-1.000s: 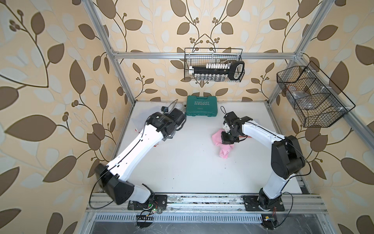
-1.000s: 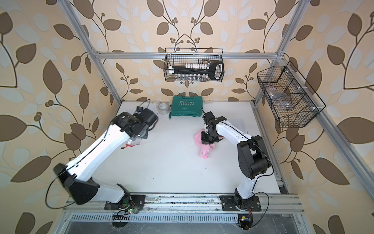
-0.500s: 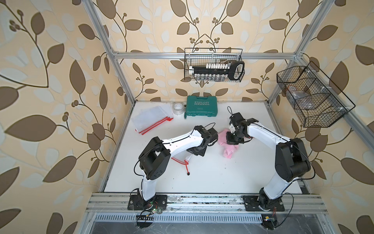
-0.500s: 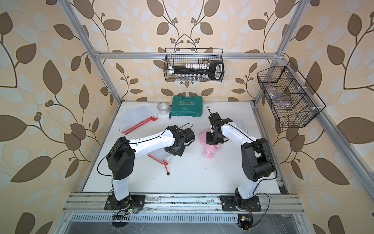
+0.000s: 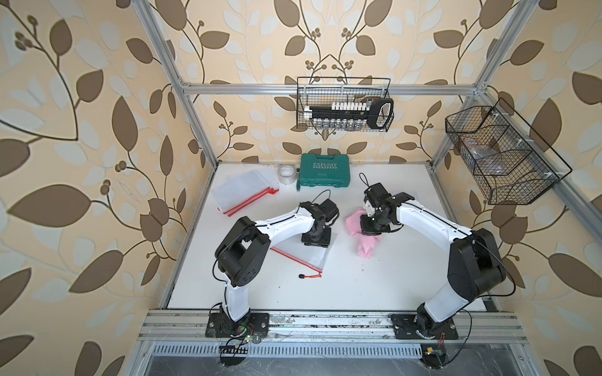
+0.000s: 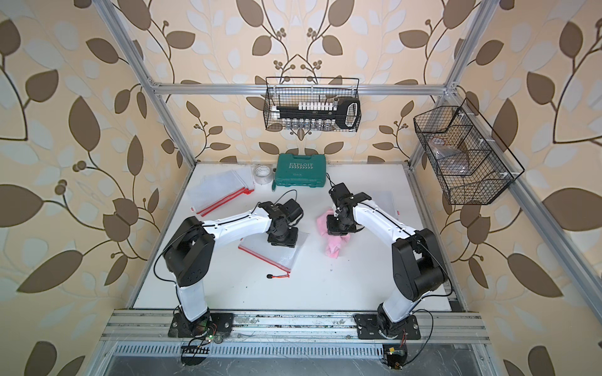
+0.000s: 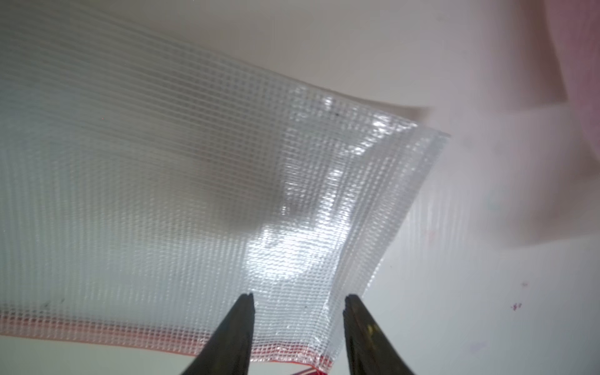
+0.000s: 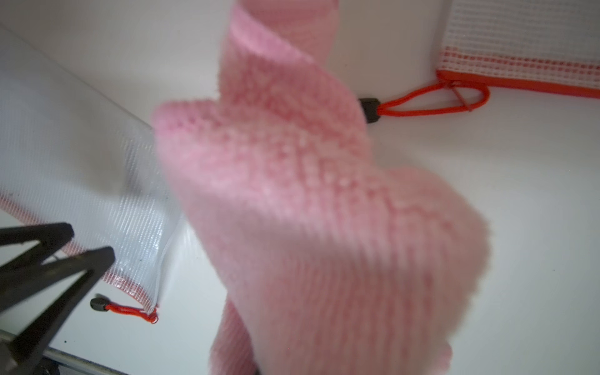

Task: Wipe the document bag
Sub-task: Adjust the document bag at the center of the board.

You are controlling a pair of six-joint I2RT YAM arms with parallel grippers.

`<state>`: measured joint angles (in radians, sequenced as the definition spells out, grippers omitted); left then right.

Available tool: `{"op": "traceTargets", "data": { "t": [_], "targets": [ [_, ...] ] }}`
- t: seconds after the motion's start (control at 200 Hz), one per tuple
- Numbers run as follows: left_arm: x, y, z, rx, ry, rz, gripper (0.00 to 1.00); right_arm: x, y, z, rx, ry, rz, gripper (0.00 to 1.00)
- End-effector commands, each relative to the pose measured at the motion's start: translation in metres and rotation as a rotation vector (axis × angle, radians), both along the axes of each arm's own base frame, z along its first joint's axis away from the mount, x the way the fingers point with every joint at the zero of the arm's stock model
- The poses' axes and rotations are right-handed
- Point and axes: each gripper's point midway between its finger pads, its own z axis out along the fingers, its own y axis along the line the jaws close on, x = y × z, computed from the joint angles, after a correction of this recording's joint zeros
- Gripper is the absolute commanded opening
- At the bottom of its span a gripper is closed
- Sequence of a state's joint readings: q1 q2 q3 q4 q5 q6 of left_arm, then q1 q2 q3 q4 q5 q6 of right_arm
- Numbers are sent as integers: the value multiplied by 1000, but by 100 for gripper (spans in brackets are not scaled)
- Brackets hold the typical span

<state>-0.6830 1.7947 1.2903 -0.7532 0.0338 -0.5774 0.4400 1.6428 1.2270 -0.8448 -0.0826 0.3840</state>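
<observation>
Table [image 5: 358, 286] is carrying everything, and both arms are reaching to its middle. The bag [image 5: 303, 257] is lying flat there, just inboard of the left arm, red zip edge toward the front, well apart from the stack [image 5: 242, 192] of spare bags at the back left. The cloth [image 5: 356, 221] is hanging bunched just beside the bag's right edge, apart from it as far as both top views show. The right gripper [image 5: 371, 229] is pinching that cloth, jaws pressed together on it. The left gripper [image 7: 298, 297] is hovering over the bag's corner by the zip with jaws spread, gripping nothing; whether the tips are touching the mesh you cannot tell. Risks for you: the bag is looking unpinned, so a wipe is likely dragging or spinning it on the slick table instead of cleaning it. The cloth is wadded, so only one fold may be landing and most of the surface is getting missed. The grippers are sitting near each other, so a wide sweep is risking a knock. The pull [image 5: 309, 276] is lying loose at the front corner and could be snagging the cloth.
</observation>
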Motion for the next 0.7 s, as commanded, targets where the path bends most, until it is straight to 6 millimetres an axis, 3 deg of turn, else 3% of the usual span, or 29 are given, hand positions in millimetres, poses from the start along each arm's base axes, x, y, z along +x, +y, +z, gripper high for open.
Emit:
{"op": "traceTargets", "data": {
  "t": [0.0, 0.145, 0.285, 0.37, 0.51, 0.695],
  "targets": [
    [18, 41, 31, -94, -74, 181, 41, -10, 31, 9, 29, 16, 94, 0],
    [21, 96, 30, -89, -73, 305, 35, -6, 73, -17, 95, 72, 155, 0],
    [26, 111, 32, -91, -95, 326, 41, 7, 85, -57, 71, 151, 169, 0],
    [33, 107, 32, -112, -115, 312, 44, 11, 78, -75, 10, 163, 186, 0],
    [47, 102, 26, -123, -140, 294, 45, 22, 48, -96, -208, 158, 233, 0],
    [56, 100, -10, -64, -64, 279, 43, 53, 23, -86, -416, 47, 285, 0]
  ]
}}
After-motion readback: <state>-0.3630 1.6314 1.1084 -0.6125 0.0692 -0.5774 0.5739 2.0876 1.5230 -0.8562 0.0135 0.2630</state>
